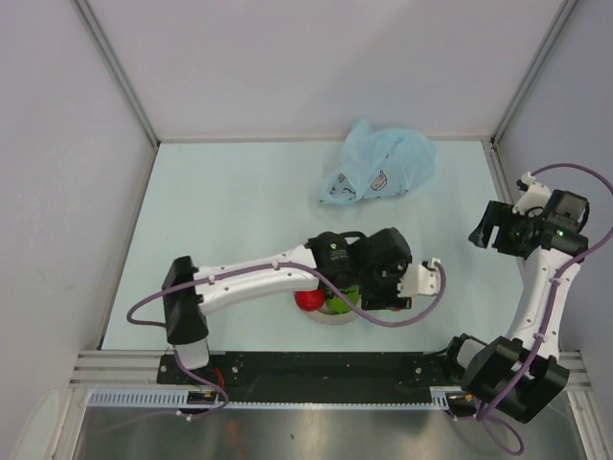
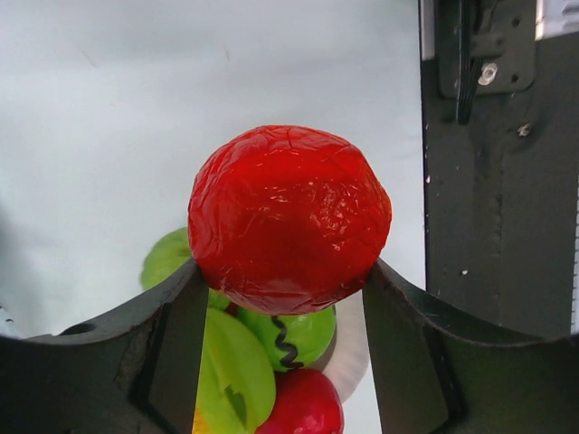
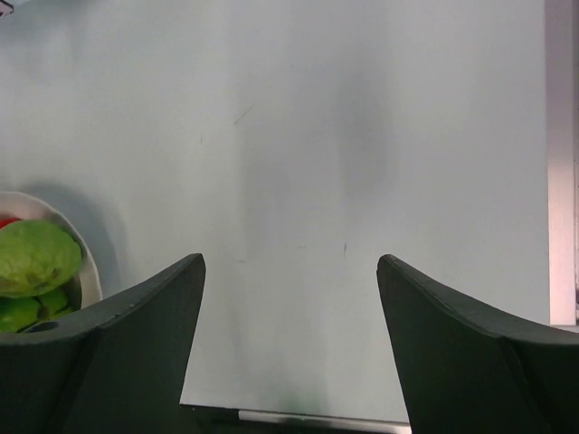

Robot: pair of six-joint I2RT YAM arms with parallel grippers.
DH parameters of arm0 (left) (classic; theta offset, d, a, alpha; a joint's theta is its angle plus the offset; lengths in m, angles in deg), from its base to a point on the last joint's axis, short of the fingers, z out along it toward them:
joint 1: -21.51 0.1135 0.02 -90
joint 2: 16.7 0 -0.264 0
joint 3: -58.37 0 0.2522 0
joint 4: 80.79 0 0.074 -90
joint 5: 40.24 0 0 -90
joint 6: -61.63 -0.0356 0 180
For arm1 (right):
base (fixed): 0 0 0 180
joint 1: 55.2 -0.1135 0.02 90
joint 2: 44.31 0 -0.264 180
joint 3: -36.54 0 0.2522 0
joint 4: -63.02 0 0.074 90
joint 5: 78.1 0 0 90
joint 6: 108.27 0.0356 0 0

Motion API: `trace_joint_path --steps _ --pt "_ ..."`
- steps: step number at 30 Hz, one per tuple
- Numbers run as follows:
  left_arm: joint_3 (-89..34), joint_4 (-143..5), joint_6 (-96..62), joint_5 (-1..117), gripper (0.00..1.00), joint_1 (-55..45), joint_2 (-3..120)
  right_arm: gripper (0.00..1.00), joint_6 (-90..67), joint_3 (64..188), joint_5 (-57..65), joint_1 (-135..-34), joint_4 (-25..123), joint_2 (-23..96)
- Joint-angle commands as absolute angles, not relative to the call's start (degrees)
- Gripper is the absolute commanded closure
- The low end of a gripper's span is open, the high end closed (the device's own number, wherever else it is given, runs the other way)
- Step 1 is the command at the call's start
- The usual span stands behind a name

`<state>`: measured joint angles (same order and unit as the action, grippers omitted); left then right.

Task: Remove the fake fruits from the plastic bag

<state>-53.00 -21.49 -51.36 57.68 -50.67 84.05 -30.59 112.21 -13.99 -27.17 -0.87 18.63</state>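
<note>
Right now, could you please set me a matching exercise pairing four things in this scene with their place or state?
Things:
1. red fruit
2. plastic bag
3. right gripper
4. white plate

States:
A. open, nothing between its fingers
B. carrying green fruits
C. held in the left gripper
D. crumpled at the far side of the table

Pairs: 1-C; 2-D; 3-A; 4-B

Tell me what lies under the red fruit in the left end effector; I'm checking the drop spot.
Below the wrinkled red fruit, held by the left end effector, sit green fruits, a smaller red fruit and a white plate rim. The held fruit and fingers hide the rest.
</note>
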Motion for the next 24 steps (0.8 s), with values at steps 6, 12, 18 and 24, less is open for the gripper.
trace_joint_path --steps 6,12,18,24 --pt "-59.99 -8.67 -52.28 43.35 0.62 -54.6 95.0 0.18 -36.47 114.81 -24.39 -22.69 -9.27 13.35" --pt "-60.78 -5.95 -54.73 39.83 0.59 -56.27 96.32 0.18 -35.59 114.28 -26.07 -22.69 -8.84 13.7" --pt "-58.67 -7.25 -56.93 37.1 0.56 -56.88 96.15 0.18 -34.62 114.28 -26.42 -22.69 -8.31 13.96" --pt "-55.95 -9.19 -58.69 35.79 0.49 -56.88 95.88 0.18 -34.53 114.28 -26.16 -22.69 -8.31 14.31"
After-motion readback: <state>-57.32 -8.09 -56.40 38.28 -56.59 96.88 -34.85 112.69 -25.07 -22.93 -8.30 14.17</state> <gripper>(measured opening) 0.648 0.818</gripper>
